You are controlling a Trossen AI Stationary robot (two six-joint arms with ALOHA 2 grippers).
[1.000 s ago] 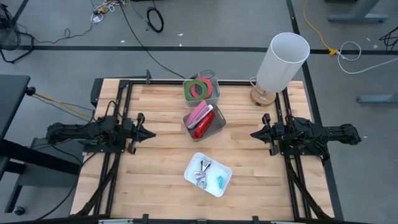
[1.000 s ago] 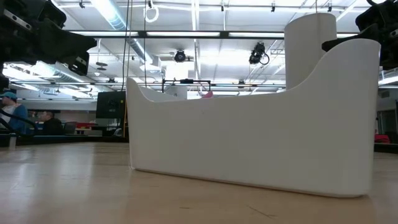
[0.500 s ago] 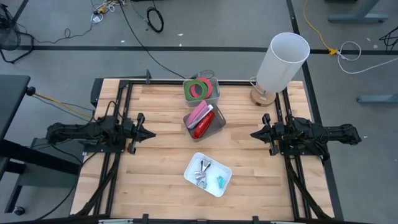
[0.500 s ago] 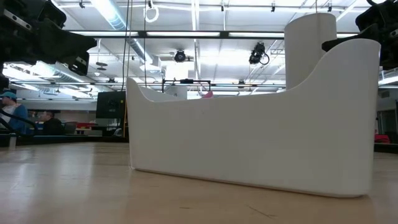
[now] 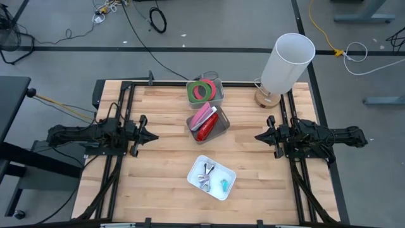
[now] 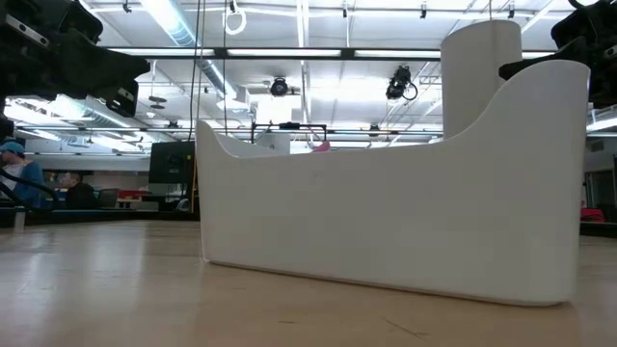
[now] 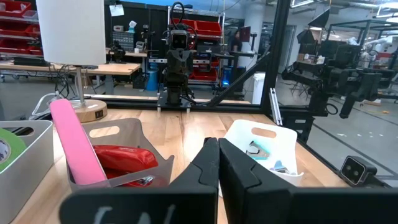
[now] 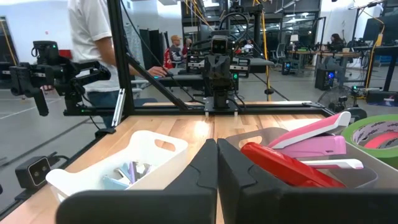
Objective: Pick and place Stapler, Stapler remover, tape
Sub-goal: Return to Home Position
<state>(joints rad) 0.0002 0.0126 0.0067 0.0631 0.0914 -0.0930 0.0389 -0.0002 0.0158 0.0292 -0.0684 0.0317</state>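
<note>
A green tape roll and a red-pink one (image 5: pixel 201 90) lie in a grey bin (image 5: pixel 218 84) at the table's far middle; a green roll also shows in the right wrist view (image 8: pixel 376 134). A pink stapler (image 5: pixel 202 116) and a red stapler (image 5: pixel 207 126) lie in a second grey bin (image 5: pixel 223 128) at the centre. Metal staple removers (image 5: pixel 207 175) lie in a white bin (image 5: pixel 215 192) toward the near edge. My left gripper (image 5: pixel 154 135) hangs shut and empty at the left. My right gripper (image 5: pixel 258 136) hangs shut and empty at the right. Both point toward the centre.
A white-shaded lamp (image 5: pixel 285 63) stands on a wooden base at the table's far right corner. The white bin (image 6: pixel 386 222) fills most of the low view. Bare wood lies between each gripper and the bins. A person (image 8: pixel 93 37) stands beyond the table.
</note>
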